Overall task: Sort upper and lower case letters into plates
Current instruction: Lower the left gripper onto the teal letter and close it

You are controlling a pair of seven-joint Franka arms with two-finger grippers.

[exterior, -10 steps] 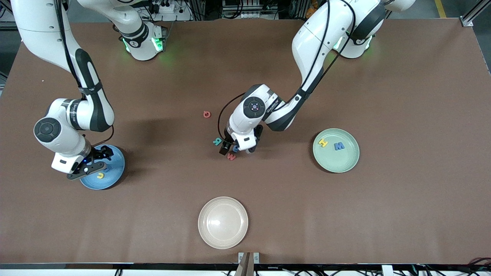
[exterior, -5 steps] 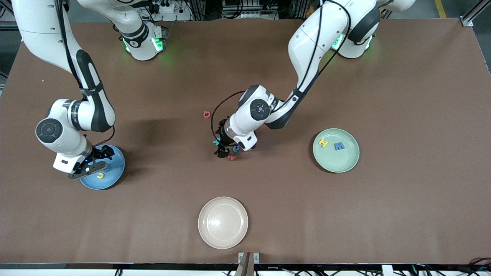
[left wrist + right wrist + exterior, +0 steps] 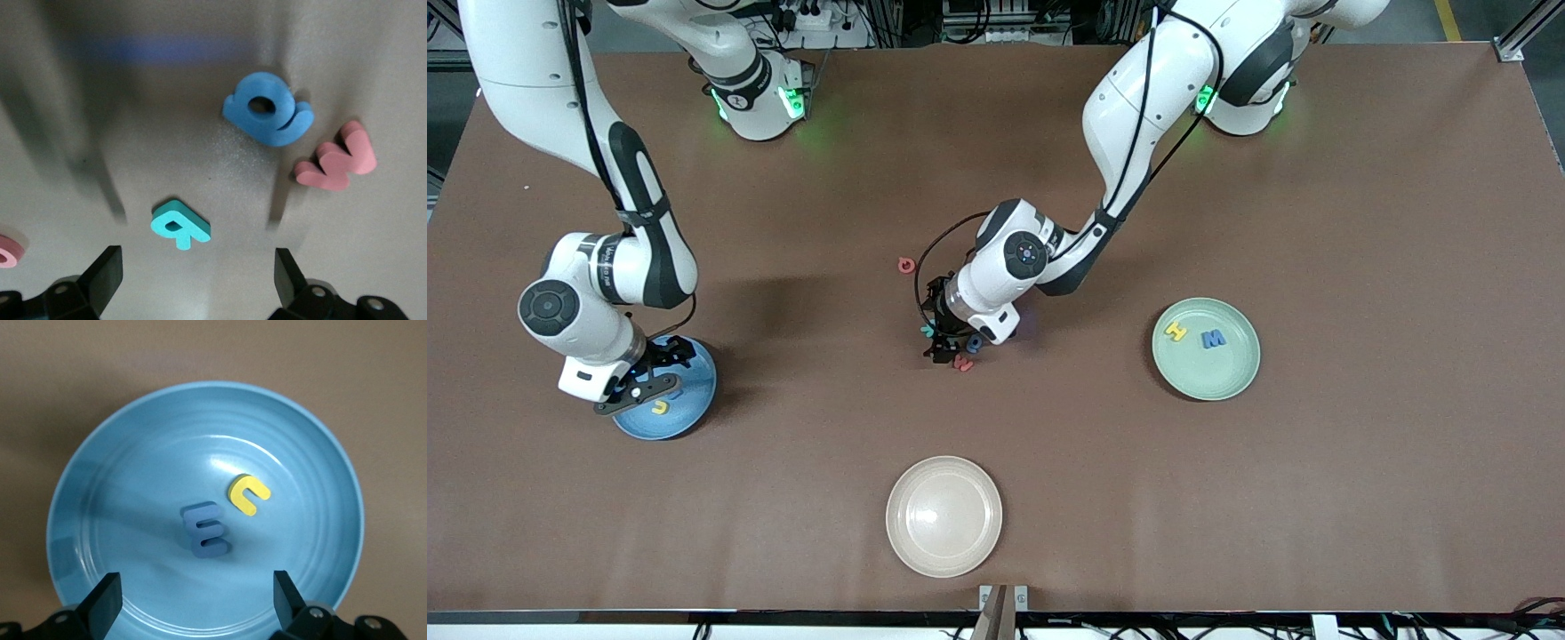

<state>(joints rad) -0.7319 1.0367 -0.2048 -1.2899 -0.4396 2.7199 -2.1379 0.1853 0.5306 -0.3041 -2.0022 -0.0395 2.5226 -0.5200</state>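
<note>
My left gripper (image 3: 943, 347) hangs open, low over a cluster of letters at mid-table. A teal letter (image 3: 180, 225) lies on the table just ahead of its fingertips (image 3: 107, 267), with nothing between them. A blue letter (image 3: 267, 117) and a pink w (image 3: 337, 160) lie beside it. A red letter (image 3: 907, 265) sits farther from the front camera. My right gripper (image 3: 649, 378) hovers open over the light blue plate (image 3: 133, 487), which holds a blue E (image 3: 207, 532) and a yellow u (image 3: 248, 495). The pale green plate (image 3: 1227, 378) holds a yellow H (image 3: 1176, 332) and a blue M (image 3: 1213, 339).
A cream-white plate (image 3: 943, 516) sits near the table's front edge, with nothing in it. Bare brown tabletop (image 3: 1360, 222) stretches between the plates and around the letter cluster.
The left wrist has turned and its gripper has shifted a little toward the right arm's end, settling over the teal letter. The right arm has barely moved.
</note>
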